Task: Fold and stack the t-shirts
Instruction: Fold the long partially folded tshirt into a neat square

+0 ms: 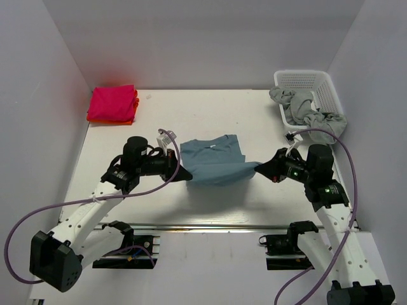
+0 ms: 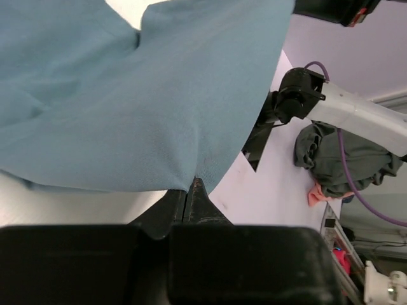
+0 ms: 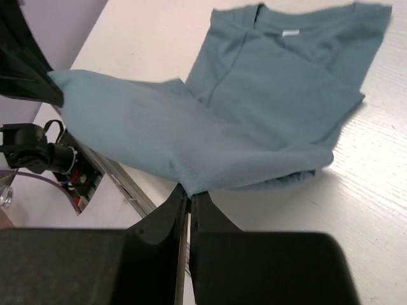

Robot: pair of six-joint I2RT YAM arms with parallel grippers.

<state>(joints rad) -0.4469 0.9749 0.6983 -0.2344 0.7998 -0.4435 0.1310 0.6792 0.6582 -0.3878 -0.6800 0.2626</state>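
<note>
Teal t-shirt (image 1: 213,159) hem pinched by left end effector (image 1: 186,173) and right end effector (image 1: 259,169); uneven pull risks slipped corner, skewed fold.

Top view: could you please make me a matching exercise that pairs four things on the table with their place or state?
Things:
1. teal shirt
2. pink shirt
3. grey shirt
4. basket

Places or states:
a. folded, far left corner
b. crumpled, spilling over a rim
c. mid-table, near edge lifted
d. white lattice, far right corner

Pairs: 1-c, 2-a, 3-b, 4-d
</note>
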